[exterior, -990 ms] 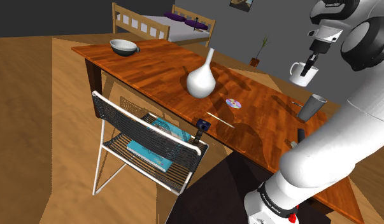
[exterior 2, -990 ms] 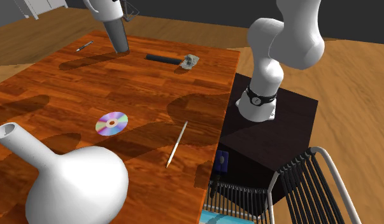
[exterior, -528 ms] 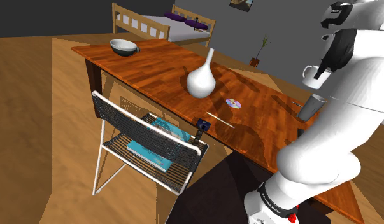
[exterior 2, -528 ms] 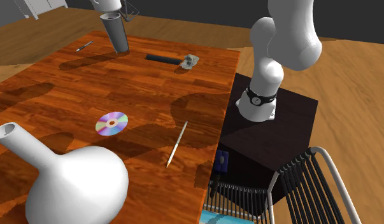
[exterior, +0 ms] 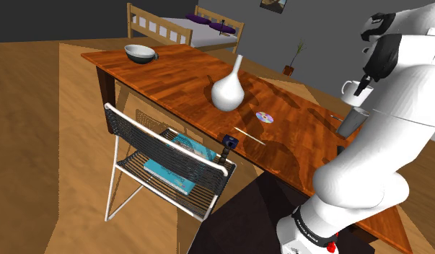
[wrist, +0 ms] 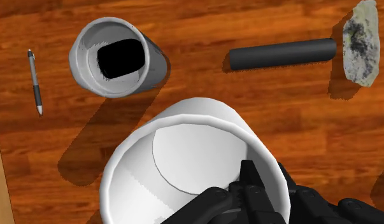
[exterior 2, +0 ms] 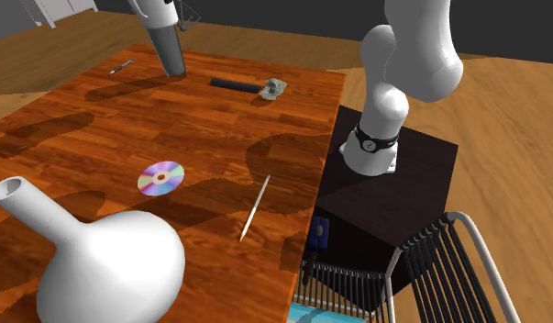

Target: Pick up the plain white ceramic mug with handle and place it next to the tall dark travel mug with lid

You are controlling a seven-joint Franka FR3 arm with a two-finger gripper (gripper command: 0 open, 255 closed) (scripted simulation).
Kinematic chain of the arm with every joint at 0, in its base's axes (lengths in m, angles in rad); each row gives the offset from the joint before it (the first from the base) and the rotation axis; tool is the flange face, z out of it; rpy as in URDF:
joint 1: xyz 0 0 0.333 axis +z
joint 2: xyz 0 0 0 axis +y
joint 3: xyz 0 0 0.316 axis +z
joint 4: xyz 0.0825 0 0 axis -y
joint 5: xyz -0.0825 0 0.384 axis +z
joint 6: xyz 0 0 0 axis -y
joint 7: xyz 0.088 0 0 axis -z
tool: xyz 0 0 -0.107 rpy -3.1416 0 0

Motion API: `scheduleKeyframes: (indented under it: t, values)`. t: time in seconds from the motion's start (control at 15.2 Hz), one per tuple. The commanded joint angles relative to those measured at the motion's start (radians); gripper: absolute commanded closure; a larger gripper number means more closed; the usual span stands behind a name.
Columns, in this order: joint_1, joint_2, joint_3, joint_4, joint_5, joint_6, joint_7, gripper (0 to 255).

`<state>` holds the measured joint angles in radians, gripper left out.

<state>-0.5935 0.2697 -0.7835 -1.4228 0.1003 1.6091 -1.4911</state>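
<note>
Counter: reddish-brown wooden counter (exterior 2: 72, 138) with plank grain, on a wooden floor; the black box stand (exterior 2: 403, 211) sits against its edge.
Tool: black two-finger tool (wrist: 265, 184) clamped on the mug's wall, one finger inside the rim and the other outside.
Mug: plain white handled mug (wrist: 184, 172), mouth up, hanging from the tool clear of the counter; in the shoulder view it sits higher than the travel mug's rim.
Travel mug: tall grey travel mug (wrist: 117, 57), upright on the counter, just beside the white handled mug but apart from it; its top shows a black oval opening.
Pen: slim grey pen (wrist: 35, 79) lying flat on the side of the travel mug away from the rod.
Rod: dark grey cylinder (wrist: 283, 54) lying flat, near a rough grey stone (wrist: 361, 44).
Disc: shiny CD (exterior 2: 161, 178) flat at mid-counter, with a thin white stick (exterior 2: 255, 208) near it.
Vase: white round-bellied vase with a narrow neck (exterior: 229, 90), upright beyond the disc.
Bowl: pale bowl (exterior: 140, 53) at the far corner.
Chair: black wire-mesh chair with a white frame (exterior: 165, 148) beside the counter, with a teal book (exterior: 169, 177) on the seat.
Background: wooden bed (exterior: 183, 27) and potted plant (exterior: 293, 61) by a grey wall.
</note>
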Motion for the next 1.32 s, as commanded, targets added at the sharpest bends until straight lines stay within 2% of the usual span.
scheduleKeyframes:
  t: [0.0, 1.25]
  values:
    - [0.005, -0.005, 0.000, -0.032, -0.003, 0.030, 0.002, 255]
    - [0.028, -0.003, 0.012, -0.288, 0.002, 0.284, 0.010, 255]
